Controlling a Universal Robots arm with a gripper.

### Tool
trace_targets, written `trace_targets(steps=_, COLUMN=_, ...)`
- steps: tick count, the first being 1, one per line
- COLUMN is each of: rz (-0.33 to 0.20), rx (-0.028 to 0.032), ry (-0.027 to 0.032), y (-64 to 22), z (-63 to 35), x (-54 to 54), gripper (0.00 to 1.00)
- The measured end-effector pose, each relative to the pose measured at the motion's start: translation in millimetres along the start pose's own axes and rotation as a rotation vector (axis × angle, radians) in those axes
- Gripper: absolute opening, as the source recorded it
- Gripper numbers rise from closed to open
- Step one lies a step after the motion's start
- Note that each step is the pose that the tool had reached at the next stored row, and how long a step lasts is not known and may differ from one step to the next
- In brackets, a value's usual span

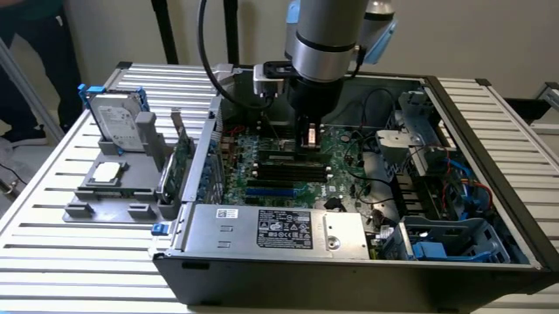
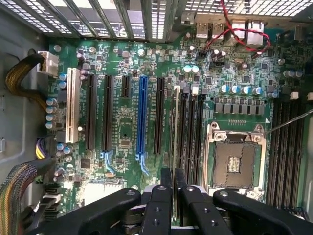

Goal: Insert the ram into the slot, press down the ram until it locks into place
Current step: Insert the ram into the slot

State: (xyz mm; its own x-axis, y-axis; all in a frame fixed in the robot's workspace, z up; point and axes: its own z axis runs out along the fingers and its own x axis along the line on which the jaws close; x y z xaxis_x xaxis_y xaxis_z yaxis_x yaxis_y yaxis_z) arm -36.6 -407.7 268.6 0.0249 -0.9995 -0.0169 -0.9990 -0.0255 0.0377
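Note:
The ram (image 2: 175, 127) hangs on edge as a thin pale line above the black memory slot (image 2: 177, 98) nearest the long black expansion sockets. Empty black memory sockets (image 2: 191, 127) lie alongside it. My gripper (image 2: 173, 178) has its two black fingers (image 2: 165, 183) close together on either side of the stick's near end. In the exterior view the gripper (image 1: 307, 140) reaches down into the open case. There the ram (image 1: 279, 155) is a green strip above the motherboard, running toward the exterior view's left from the fingers. More black sockets (image 1: 284, 169) lie just in front.
A bright blue socket (image 2: 142, 117), a white socket (image 2: 72, 105) and the square silver processor socket (image 2: 236, 159) flank the memory sockets. Red wires (image 2: 230, 29) cross near the rear ports. Outside the case stand a hard drive (image 1: 118, 121), a grey holder (image 1: 109, 190) and an expansion card (image 1: 182, 163).

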Motion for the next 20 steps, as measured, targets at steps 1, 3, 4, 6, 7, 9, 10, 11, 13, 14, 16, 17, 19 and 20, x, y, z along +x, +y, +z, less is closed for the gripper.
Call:
trace_targets(steps=1, rz=0.000, rx=0.0000, ry=0.0000, y=-0.1, z=1.9, x=0.0, gripper=0.14)
trace_targets(steps=3, rz=0.000, rx=0.0001, ry=0.0000, y=-0.4, z=5.5, x=0.1, gripper=0.14)
trace_targets(steps=4, rz=0.000, rx=0.0000, ry=0.0000, y=-0.5, z=7.3, x=0.1, gripper=0.14)
trace_targets(steps=6, rz=0.000, rx=0.0000, ry=0.0000, y=-0.8, z=11.0, x=0.2, gripper=0.14)
trace_targets(steps=7, rz=0.000, rx=0.0000, ry=0.0001, y=-0.9, z=12.8, x=0.2, gripper=0.14)
trace_targets(steps=9, rz=0.000, rx=0.0000, ry=0.0001, y=-1.1, z=16.4, x=0.3, gripper=0.14)
trace_targets(steps=10, rz=0.000, rx=0.0001, ry=-0.0001, y=-1.2, z=18.3, x=0.3, gripper=0.14)
trace_targets(steps=11, rz=0.000, rx=0.0000, ry=0.0001, y=-1.3, z=20.0, x=0.4, gripper=0.14)
trace_targets(steps=13, rz=0.000, rx=0.0000, ry=0.0001, y=-1.4, z=23.7, x=0.4, gripper=0.14)
trace_targets(steps=14, rz=0.000, rx=0.0000, ry=0.0000, y=-1.5, z=25.5, x=0.4, gripper=0.14)
trace_targets(steps=16, rz=0.000, rx=0.0000, ry=0.0001, y=-1.7, z=29.1, x=0.3, gripper=0.14)
trace_targets(steps=17, rz=0.000, rx=0.0000, ry=0.0001, y=-1.7, z=30.8, x=0.1, gripper=0.14)
trace_targets(steps=19, rz=0.000, rx=0.0000, ry=0.0002, y=-1.7, z=31.5, x=-0.5, gripper=0.14)
trace_targets(steps=20, rz=0.000, rx=0.0003, ry=0.0001, y=-1.7, z=31.6, x=-0.9, gripper=0.14)
